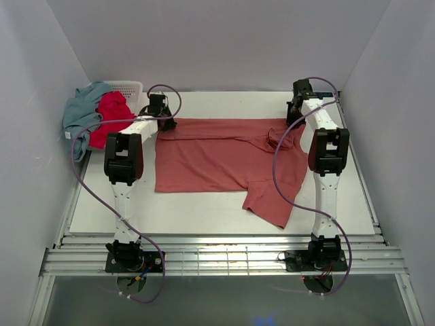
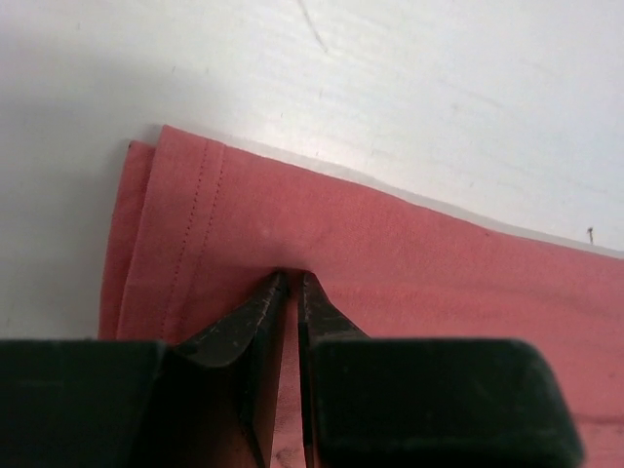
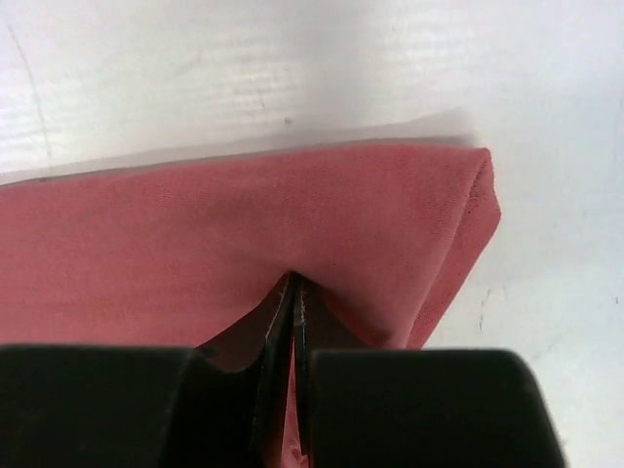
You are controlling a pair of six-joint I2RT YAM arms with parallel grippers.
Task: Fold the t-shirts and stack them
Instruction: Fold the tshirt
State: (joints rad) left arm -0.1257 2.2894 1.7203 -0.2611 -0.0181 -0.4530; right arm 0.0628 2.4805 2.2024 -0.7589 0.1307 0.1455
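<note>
- Plainly, the dusty salmon-red cotton t-shirt [image 1: 217, 159] lies flat on the white tabletop [image 1: 204, 207] between the two arms, turned sideways with its stitched hem towards the left.
- One loose sleeve [image 1: 268, 204] and part of the shoulder reach out past the rest of the cloth towards the near right.
- At the far-left corner, the left pincer [image 2: 292, 278] is clenched on the shirt's far edge just beside the hem. Its fingers stand almost together with cloth between them, and two layers of fabric show at that corner.
- At the far-right corner, the right pincer [image 3: 294, 283] is clenched tight on the same far edge, and the cloth tents up slightly around its tips.
- The bright crimson t-shirt [image 1: 112, 115] and the grey-blue t-shirt [image 1: 81, 112] are heaped unfolded in and over the white plastic lattice basket [image 1: 129, 87] at the far left, well apart from the work.
- As I judge it, the step in hand is a fold of the first shirt, with both far corners gripped, and no stack has been begun.
- The next move probably calls for opening the right pincer to let go of its corner, with the shirt still lying on the tabletop.
- The jutting sleeve will likely need tucking in, or it will leave the fold lopsided.
</note>
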